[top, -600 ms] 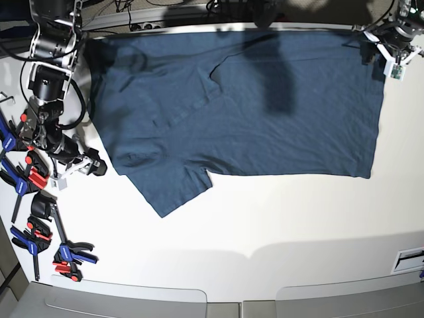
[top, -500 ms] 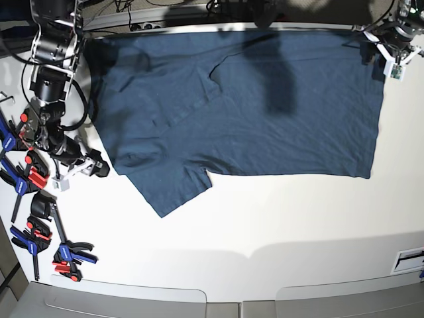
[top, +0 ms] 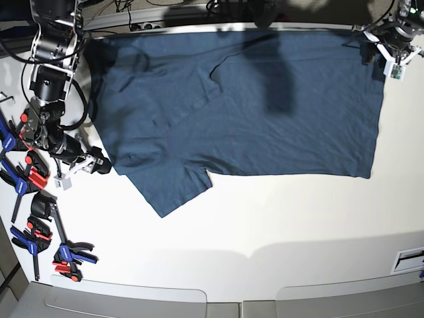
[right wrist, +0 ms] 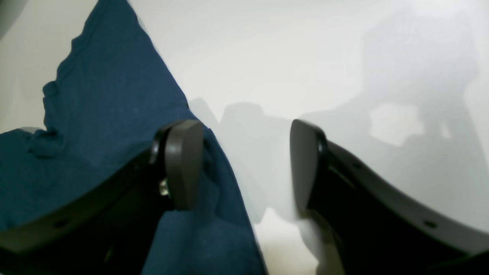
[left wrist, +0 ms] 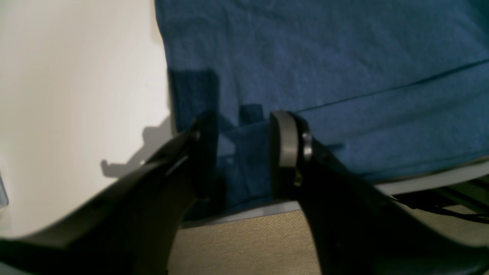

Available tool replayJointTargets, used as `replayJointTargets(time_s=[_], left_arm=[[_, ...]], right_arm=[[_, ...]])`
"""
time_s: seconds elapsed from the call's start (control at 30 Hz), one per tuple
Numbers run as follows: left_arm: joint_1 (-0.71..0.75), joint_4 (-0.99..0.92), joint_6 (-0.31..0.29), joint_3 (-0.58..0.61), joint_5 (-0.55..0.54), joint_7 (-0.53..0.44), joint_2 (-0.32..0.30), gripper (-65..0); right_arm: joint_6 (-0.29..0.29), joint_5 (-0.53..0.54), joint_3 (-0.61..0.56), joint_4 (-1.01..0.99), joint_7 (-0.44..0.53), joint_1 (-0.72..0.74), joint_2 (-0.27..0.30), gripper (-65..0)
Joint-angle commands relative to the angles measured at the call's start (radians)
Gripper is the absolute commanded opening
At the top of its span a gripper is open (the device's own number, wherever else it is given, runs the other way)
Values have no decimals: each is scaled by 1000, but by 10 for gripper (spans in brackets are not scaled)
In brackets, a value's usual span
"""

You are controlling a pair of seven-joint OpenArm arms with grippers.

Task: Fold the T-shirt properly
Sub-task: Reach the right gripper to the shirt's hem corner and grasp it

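Tools with red and blue handles [top: 26, 173] run down the left side of the base view, on the pale tabletop [top: 199, 271] or just at its edge; their exact kind is too small to tell. Above and partly over them reaches the right arm [top: 50, 86], black and jointed, ending in the right gripper [right wrist: 244, 164] beside the left border of the T-shirt [top: 199, 119]. Its fingers are spread apart: in the right wrist view one finger is over the dark navy-teal cloth near its edge, the other over pale tabletop, with a strip of each visible between them. Whether either finger touches the cloth, I cannot tell.

Next comes the T-shirt, lying across the upper and middle part of the tabletop. One short sleeve [top: 169, 192] points down toward the bottom of the base view, left of centre. Folds and creases cross the upper left part, and a long crease runs along the top, close to the far edge. The cloth continues rightward as a broad, fairly smooth panel.

At its upper right corner is the left gripper [left wrist: 242, 126], fingers also apart, with navy-teal cloth showing between them in the left wrist view. Contact with the cloth is unclear. A small rectangular label [top: 408, 261] lies at the tabletop's lower right.
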Motion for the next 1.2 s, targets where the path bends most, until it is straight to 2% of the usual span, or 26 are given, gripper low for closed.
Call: replayJointTargets(time_s=[0.0, 0.13, 0.53, 0.87, 1.17], left_arm=[[6, 15, 0, -8, -3, -16, -14, -443], [6, 15, 0, -8, -3, -16, -14, -443], [6, 15, 0, -8, -3, -15, -13, -443], [6, 15, 0, -8, -3, -15, -13, -443], [6, 15, 0, -8, -3, -16, -13, -443]], right_arm=[[10, 21, 5, 13, 11, 28, 21, -310], [10, 21, 4, 13, 0, 28, 18, -310], [10, 21, 4, 13, -23, 25, -43, -310], [10, 22, 4, 13, -94, 21, -48, -313], [10, 26, 4, 13, -96, 0, -62, -381]])
